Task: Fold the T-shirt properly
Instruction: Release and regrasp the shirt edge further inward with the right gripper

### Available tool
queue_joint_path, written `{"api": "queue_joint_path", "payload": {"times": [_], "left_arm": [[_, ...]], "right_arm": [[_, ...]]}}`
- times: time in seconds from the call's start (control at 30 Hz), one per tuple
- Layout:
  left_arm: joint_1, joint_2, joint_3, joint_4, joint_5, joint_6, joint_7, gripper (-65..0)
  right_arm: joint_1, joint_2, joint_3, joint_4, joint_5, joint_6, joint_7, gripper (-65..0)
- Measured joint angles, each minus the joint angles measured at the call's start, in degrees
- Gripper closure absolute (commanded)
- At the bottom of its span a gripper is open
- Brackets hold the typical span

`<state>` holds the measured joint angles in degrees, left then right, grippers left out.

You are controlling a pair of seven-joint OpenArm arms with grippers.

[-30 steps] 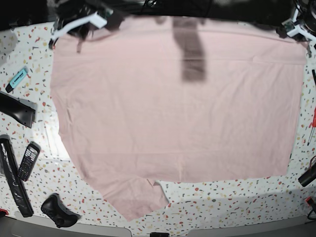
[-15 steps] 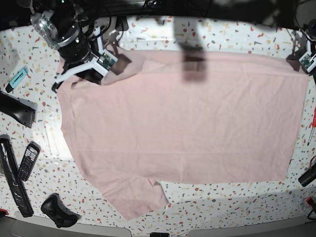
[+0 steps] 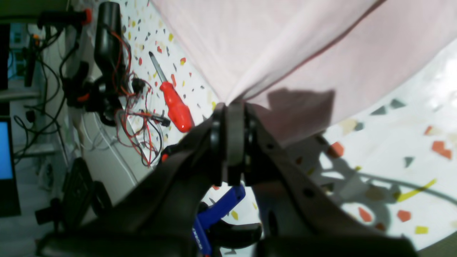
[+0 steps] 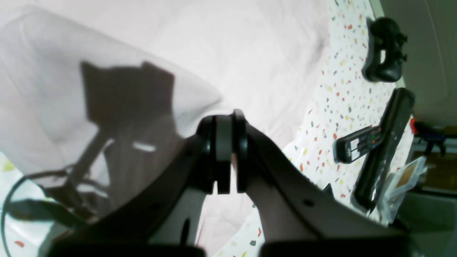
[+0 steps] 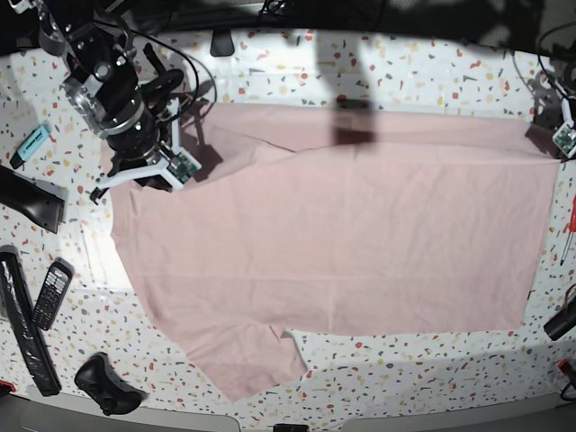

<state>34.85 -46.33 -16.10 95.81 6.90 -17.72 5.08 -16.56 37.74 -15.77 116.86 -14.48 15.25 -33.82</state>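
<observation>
The pale pink T-shirt (image 5: 342, 234) lies spread over most of the speckled table, plain side up, with one sleeve pointing at the near edge. At the shirt's far left corner in the base view, my right gripper (image 5: 126, 183) is shut on the fabric. The right wrist view shows that gripper (image 4: 223, 119) closed, with pink T-shirt (image 4: 250, 53) draped beside and under it. My left gripper (image 5: 556, 144) sits at the far right corner. Seen from the left wrist, this gripper (image 3: 231, 107) is shut on a pinched T-shirt (image 3: 285, 43) corner. No lettering or print shows.
A teal marker (image 5: 31, 142), a black remote (image 5: 51, 294), a long black bar (image 5: 22, 324) and a game controller (image 5: 106, 385) lie along the left edge. A red screwdriver (image 3: 175, 103), loose wires (image 3: 135, 117) and a blue-handled tool (image 3: 217, 210) sit at the right edge.
Both grippers have pulled the shirt's far edge toward the near side. Speckled table now shows beyond that edge, and the far left corner has slackened into a fold.
</observation>
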Motion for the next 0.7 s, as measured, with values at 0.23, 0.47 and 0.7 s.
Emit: {"api": "queue_joint_path", "payload": {"times": [0.23, 0.47, 0.7], "left_arm": [[-4.07, 1.14, 0.00, -5.88, -1.29, -0.61, -4.79, 0.0], [-10.19, 3.43, 0.09, -10.91, -2.12, -3.87, -6.69, 0.0], [-13.81, 3.30, 0.11, -15.41, -2.25, -7.48, -9.25, 0.0]], "right_arm": [[2.60, -1.95, 0.00, -1.11, 1.86, -0.13, 0.17, 0.0], [3.43, -6.03, -0.02, -3.15, 2.10, -0.13, 1.49, 0.0], [6.14, -8.41, 0.00, -6.88, 1.99, -0.15, 1.53, 0.0]]}}
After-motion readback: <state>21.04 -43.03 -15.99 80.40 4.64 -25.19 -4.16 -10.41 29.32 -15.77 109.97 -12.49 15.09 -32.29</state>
